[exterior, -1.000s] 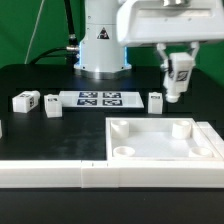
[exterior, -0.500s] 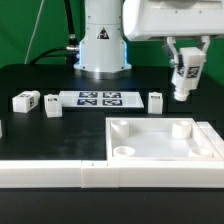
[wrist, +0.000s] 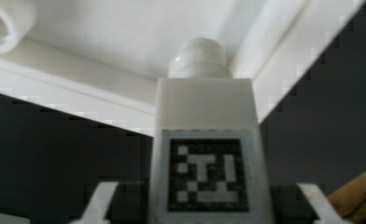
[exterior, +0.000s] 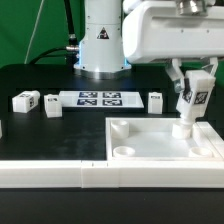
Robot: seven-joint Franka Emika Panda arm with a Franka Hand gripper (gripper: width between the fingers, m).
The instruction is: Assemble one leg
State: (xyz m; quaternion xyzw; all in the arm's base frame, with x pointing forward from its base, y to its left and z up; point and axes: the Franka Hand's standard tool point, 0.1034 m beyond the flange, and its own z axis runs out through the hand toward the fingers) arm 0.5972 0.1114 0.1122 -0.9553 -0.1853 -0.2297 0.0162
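My gripper (exterior: 193, 82) is shut on a white leg (exterior: 188, 103) with a black-and-white tag on its face. I hold it tilted over the far right corner socket (exterior: 184, 129) of the large white square tray-like piece (exterior: 160, 152); its lower tip is at or just above the socket. In the wrist view the leg (wrist: 208, 140) fills the middle between my fingers (wrist: 105, 204), its round tip pointing into the tray, inside its raised rim (wrist: 91, 85). Three more legs lie on the table: one (exterior: 156, 102) near the tray, two (exterior: 26, 100) (exterior: 52, 108) at the exterior view's left.
The marker board (exterior: 98, 98) lies flat in front of the robot base (exterior: 102, 50). A white wall (exterior: 45, 174) runs along the front edge beside the tray. Another round socket (wrist: 9, 32) of the tray shows in the wrist view.
My gripper has moved with the leg toward the exterior view's right and downward, from above the table behind the tray to the tray's far right corner socket. The leg is now more tilted.
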